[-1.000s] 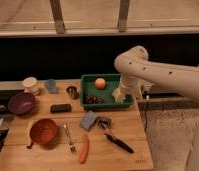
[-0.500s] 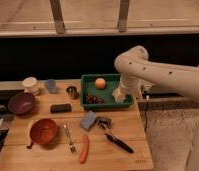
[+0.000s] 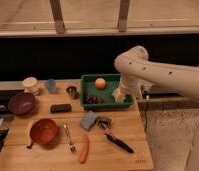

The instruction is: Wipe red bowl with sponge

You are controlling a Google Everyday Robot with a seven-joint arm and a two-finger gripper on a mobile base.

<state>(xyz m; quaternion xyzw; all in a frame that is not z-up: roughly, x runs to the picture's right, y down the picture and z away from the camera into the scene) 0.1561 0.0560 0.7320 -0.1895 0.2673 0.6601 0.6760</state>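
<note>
The red bowl (image 3: 43, 130) sits upright on the wooden table (image 3: 128, 122) at the front left. The light blue sponge (image 3: 88, 120) lies flat near the table's middle, right of the bowl and just below the green tray (image 3: 110, 78). My gripper (image 3: 120, 96) hangs at the end of the white arm over the tray's right front corner, well right of the sponge and far from the bowl. It holds nothing that I can see.
A purple bowl (image 3: 21, 103), white cup (image 3: 29, 84), small blue cup (image 3: 51, 85), metal cup (image 3: 71, 91) and black block (image 3: 60, 107) stand at the left. An orange ball (image 3: 100, 83) lies in the tray. A fork (image 3: 69, 138), carrot (image 3: 84, 149) and black-handled tool (image 3: 118, 142) lie in front.
</note>
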